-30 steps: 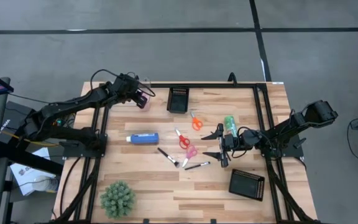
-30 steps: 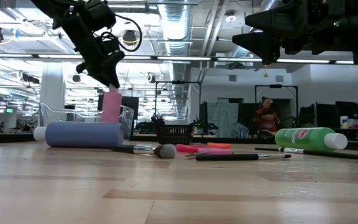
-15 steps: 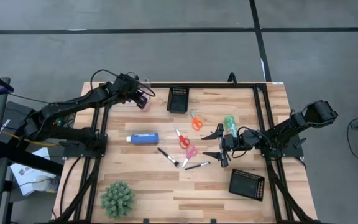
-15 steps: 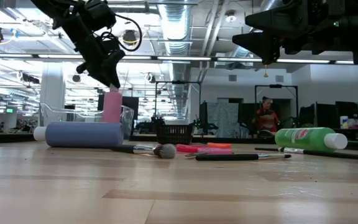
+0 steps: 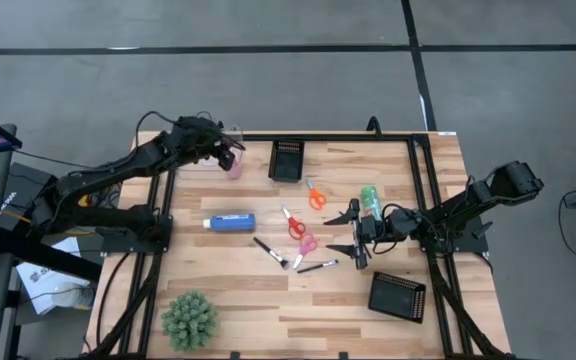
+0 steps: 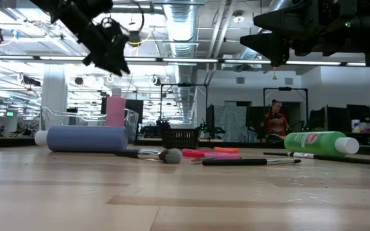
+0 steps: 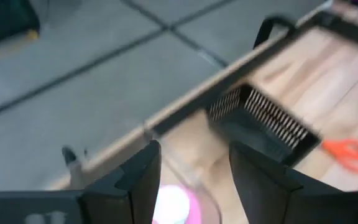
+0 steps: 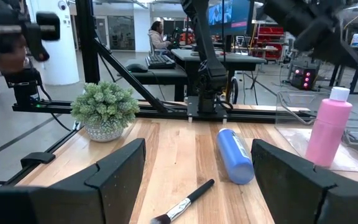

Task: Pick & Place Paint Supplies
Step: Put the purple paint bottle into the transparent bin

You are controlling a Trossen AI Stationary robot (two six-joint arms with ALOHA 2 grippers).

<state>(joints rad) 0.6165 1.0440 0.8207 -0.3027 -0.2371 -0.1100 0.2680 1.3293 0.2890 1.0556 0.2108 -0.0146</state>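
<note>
The pink bottle [image 6: 115,110] with a white cap [image 7: 171,205] stands upright on its base in a clear box [image 6: 85,119] at the table's far left. My left gripper [image 6: 119,64] hangs open just above it, touching nothing. On the wood lie the blue bottle [image 5: 230,222], the green bottle [image 5: 370,200], three scissors [image 5: 315,193] [image 5: 293,223] [image 5: 307,243] and three brushes [image 5: 270,252] [image 5: 316,266]. My right gripper [image 5: 353,232] waits open beside the green bottle, level above the table.
One black mesh tray [image 5: 286,159] sits at the far edge right of the clear box, and another [image 5: 397,296] at the near right. A spiky green plant [image 5: 189,320] stands at the near left. Bare wood lies between the plant and the near tray.
My left gripper has opened and let go of the pink bottle's top, then risen clear of it and tipped its fingers upward. The pink bottle stays standing upright in the clear box.
</note>
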